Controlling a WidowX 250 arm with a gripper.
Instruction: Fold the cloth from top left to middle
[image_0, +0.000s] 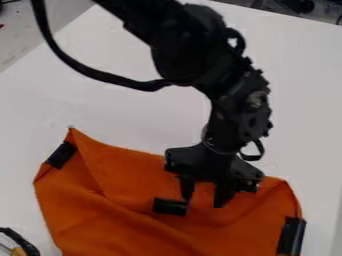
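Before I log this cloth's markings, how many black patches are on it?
3 black patches: one at the orange cloth's upper left, one beside the pincer, one at the right edge. Folds may hide more.

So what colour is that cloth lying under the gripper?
The cloth is orange, seen in the camera view.

A: Fabric tally?
B: Cloth (133, 215): 1. Black patches (61, 155): 3.
A: Hardware tally?
B: Robot arm (187, 45): 1. Claw (204, 201): 1. Fingers (186, 187): 2. Long cable (100, 75): 1.
A: Remaining kinds?
B: Table (100, 112): 1. Black-and-yellow object (25, 245), cut off at the edge, kind uncertain: 1.
A: Dark items (294, 5) beyond the table?
B: More than one; exact count indeterminate.
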